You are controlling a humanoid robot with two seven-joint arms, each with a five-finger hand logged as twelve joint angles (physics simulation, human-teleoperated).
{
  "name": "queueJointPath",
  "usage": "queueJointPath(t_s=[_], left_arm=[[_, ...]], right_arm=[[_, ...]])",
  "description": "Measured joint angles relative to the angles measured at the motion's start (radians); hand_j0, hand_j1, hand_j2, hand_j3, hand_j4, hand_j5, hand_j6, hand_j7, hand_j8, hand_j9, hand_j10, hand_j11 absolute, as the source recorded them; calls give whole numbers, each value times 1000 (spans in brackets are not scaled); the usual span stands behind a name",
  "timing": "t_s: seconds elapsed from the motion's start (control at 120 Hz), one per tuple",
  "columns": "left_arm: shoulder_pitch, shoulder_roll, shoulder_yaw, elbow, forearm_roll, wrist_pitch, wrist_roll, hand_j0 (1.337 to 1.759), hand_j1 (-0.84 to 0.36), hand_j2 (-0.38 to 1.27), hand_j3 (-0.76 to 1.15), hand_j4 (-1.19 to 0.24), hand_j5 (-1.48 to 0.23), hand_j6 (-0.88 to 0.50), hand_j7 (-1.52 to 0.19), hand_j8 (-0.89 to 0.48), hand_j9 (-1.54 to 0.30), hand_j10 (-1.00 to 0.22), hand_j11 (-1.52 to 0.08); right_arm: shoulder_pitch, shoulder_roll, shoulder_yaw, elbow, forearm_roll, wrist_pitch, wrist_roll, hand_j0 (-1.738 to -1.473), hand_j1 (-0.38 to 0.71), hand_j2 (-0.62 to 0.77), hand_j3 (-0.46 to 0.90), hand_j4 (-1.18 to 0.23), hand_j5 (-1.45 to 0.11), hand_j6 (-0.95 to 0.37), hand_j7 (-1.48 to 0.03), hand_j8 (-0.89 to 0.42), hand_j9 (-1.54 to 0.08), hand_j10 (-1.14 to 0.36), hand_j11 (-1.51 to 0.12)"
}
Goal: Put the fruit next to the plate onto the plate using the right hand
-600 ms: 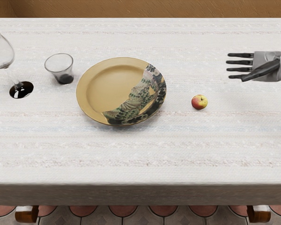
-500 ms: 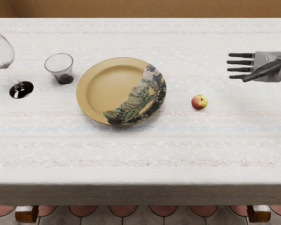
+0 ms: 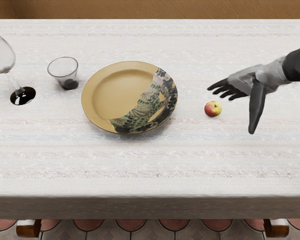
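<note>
- Step in hand, most likely: reaching for the apple (image 3: pixel 213 108) with the right hand (image 3: pixel 252 80); no grab yet.
- Right of the plate (image 3: pixel 92 102), near it but apart: apple down on the cloth (image 3: pixel 150 155), not on the plate.
- Farther right of the plate: right hand, not touching the apple.
- Fingers (image 3: pixel 223 88) spread apart, pointing toward the plate, thumb hanging down, holding nothing.
- Next, probably: lower over the apple, close fingers around it, lift, carry to the plate.
- Apple: small, round, smooth, red and yellow; likely to roll if bumped.
- Plate: wide, round, shallow, shiny yellow, dark picture on its right part.
- Cloth: pale, rough weave, faint stripes.
- Left of the plate: short clear glass (image 3: pixel 63 72).
</note>
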Motion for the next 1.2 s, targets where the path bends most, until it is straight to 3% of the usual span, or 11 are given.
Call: queueJointPath(t_s=[0.1,0.283,0.458,0.575,0.817,1.2], left_arm=[[0,0,0,0,0,0,0,1658,349,0,0,0,0,0,0,0,0,0,0],[0,0,0,0,0,0,0,1658,349,0,0,0,0,-1,0,0,0,0,0],[0,0,0,0,0,0,0,1658,349,0,0,0,0,-1,0,0,0,0,0],[0,0,0,0,0,0,0,1658,349,0,0,0,0,0,0,0,0,0,0],[0,0,0,-1,-1,0,0,1658,349,0,0,0,0,-1,0,-1,0,0,0],[0,0,0,-1,-1,0,0,1658,349,0,0,0,0,-1,0,0,0,0,0]], right_arm=[[53,9,-45,41,-79,-55,0,-1658,-349,0,0,-2,0,-3,0,-2,0,-1,0],[73,112,-223,65,-263,-504,0,-1658,-349,0,0,-3,0,-4,0,-3,0,-2,0],[-34,193,-282,83,-435,-805,0,-1658,-341,-1,0,-10,-9,-11,-9,-10,-9,-9,-9],[-114,216,-291,105,-514,-943,0,-1658,-243,-17,0,-92,-116,-94,-116,-93,-116,-92,-116],[-213,204,-288,112,-575,-1054,0,-1658,-68,-45,0,-238,-306,-240,-306,-239,-306,-238,-306],[-239,304,-286,9,-595,-1094,0,-1658,-27,-51,0,-273,-352,-274,-351,-273,-351,-272,-351]])
